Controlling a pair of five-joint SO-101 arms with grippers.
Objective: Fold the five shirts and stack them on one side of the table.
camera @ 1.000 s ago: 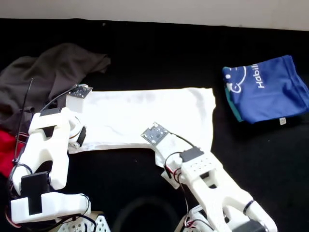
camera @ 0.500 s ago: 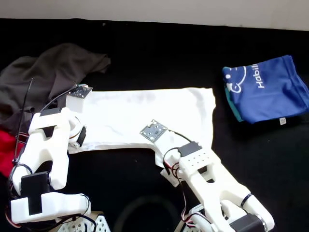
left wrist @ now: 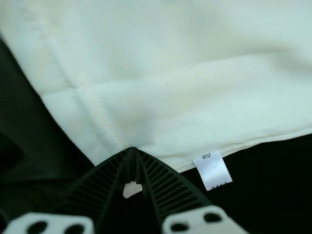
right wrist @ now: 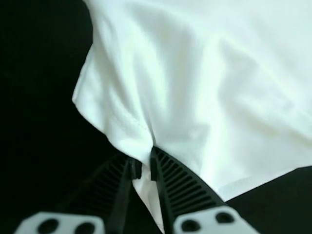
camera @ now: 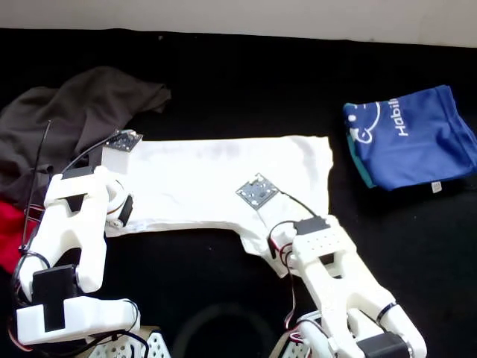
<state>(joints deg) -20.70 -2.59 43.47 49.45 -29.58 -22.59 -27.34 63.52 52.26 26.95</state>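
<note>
white shirt (camera: 216, 183) is lying spread across the middle of the black table (camera: 238, 82), its long side running left to right. you are holding it with both arms at once.

left arm (camera: 71, 231) is sitting at the shirt's left end. in its wrist view your left gripper (left wrist: 132, 153) is pinching the hem, fingers pressed together with a scrap of white cloth showing between them. a small white label (left wrist: 212, 170) is sticking out from the hem just beside that grip.

right arm (camera: 328, 268) is standing over the shirt's near edge, right of centre. in its wrist view your right gripper (right wrist: 145, 165) is clamping a gathered fold of the white cloth, fingers closed on it, with fabric bunching up from the tips.

the cloth is lying mostly smooth between the two grips, with light creases near the right one.

blue shirt (camera: 408, 138) is lying folded at the table's right side, well apart from the white one. dark grey shirt (camera: 82, 119) is lying crumpled at the far left, its edge touching or just overlapping the white shirt's left end; you cannot tell which from above. red cloth (camera: 7, 231) is peeking out at the left edge beside the left arm. it is probably another shirt, though too little is showing to be sure.
</note>
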